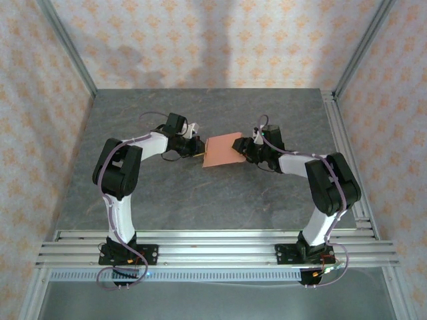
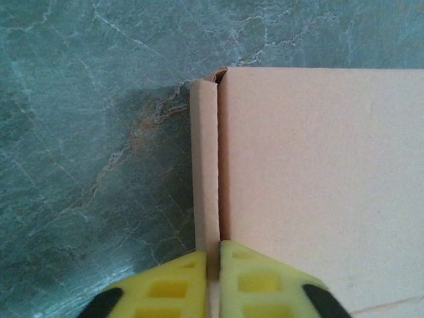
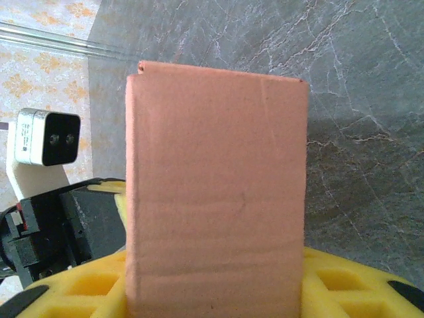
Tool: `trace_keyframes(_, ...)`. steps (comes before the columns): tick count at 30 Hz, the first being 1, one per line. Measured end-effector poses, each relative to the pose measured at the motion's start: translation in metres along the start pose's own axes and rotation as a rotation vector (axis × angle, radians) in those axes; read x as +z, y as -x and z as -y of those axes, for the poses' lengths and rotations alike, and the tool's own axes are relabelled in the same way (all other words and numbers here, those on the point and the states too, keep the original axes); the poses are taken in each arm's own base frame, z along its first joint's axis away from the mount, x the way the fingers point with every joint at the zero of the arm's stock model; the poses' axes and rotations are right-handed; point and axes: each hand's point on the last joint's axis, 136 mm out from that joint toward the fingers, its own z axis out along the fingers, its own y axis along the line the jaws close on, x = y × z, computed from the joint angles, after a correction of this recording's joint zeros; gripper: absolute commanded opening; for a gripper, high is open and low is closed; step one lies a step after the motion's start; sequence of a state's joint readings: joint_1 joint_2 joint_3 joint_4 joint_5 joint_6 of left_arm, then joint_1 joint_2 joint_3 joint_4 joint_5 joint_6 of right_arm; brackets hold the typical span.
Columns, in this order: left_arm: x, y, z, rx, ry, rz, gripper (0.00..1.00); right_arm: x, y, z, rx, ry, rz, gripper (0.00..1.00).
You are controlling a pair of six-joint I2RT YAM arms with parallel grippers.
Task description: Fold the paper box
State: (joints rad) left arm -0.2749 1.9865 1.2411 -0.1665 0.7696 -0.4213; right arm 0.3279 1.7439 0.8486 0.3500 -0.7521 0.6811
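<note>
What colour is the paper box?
The paper box is plain salmon-orange, clearest in right wrist view.

The left arm (image 1: 120, 172) and right arm (image 1: 330, 183) have white shells between black joint housings, with lilac cables (image 1: 101, 183) looping down to black bases (image 1: 127, 253). The left pincer (image 2: 213, 255) and right pincer (image 1: 243, 148) bear yellow fingers (image 2: 258, 281) with square recesses and black patches. A white camera box (image 3: 46, 136) rides the left wrist.

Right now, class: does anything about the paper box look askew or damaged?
Slightly: at the far corner of the paper box, the narrow flap pinched by the left fingers stands off the main panel, leaving a small dark gap. No tears show.
</note>
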Motion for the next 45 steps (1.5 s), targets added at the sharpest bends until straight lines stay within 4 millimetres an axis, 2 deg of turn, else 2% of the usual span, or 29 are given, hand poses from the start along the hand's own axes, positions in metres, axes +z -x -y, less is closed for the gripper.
trace_keyframes(4, 0.001, -0.003, -0.008, -0.022, 0.014, 0.010, 0.41, -0.001, 0.001, -0.001, 0.008, 0.002, 0.003, 0.40)
trace_keyframes(8, -0.002, -0.005, -0.013, -0.023, 0.028, 0.033, 0.57, -0.003, 0.001, -0.003, 0.008, 0.003, 0.004, 0.39)
trace_keyframes(9, -0.004, -0.007, -0.014, -0.022, 0.036, 0.041, 0.66, -0.003, 0.001, -0.003, 0.009, 0.003, 0.004, 0.39)
trace_keyframes(11, -0.011, -0.010, -0.015, -0.012, 0.049, 0.058, 0.96, -0.005, 0.002, -0.005, 0.007, 0.003, 0.009, 0.39)
trace_keyframes(12, -0.016, -0.010, -0.014, -0.008, 0.054, 0.075, 1.00, -0.006, 0.002, -0.006, 0.005, 0.004, 0.011, 0.38)
trace_keyframes(15, -0.033, -0.007, -0.007, 0.027, 0.064, 0.137, 1.00, -0.010, 0.005, -0.011, -0.001, 0.006, 0.026, 0.38)
trace_keyframes(20, -0.071, 0.004, 0.016, 0.164, 0.078, 0.270, 1.00, -0.021, 0.012, -0.019, -0.007, 0.010, 0.055, 0.38)
trace_keyframes(27, -0.135, 0.013, 0.058, 0.388, 0.107, 0.489, 1.00, -0.049, 0.030, -0.032, -0.011, 0.018, 0.125, 0.38)
trace_keyframes(32, -0.169, 0.019, 0.081, 0.572, 0.192, 0.637, 1.00, -0.069, 0.040, -0.045, -0.016, 0.030, 0.163, 0.38)
trace_keyframes(37, -0.172, 0.004, 0.108, 0.861, 0.296, 0.709, 1.00, -0.080, 0.044, -0.062, -0.031, 0.055, 0.172, 0.38)
trace_keyframes(41, -0.172, 0.004, 0.108, 1.052, 0.418, 0.734, 1.00, -0.088, 0.041, -0.073, -0.037, 0.071, 0.155, 0.38)
trace_keyframes(45, -0.159, -0.010, 0.109, 1.264, 0.479, 0.706, 1.00, -0.101, 0.043, -0.081, -0.025, 0.107, 0.144, 0.36)
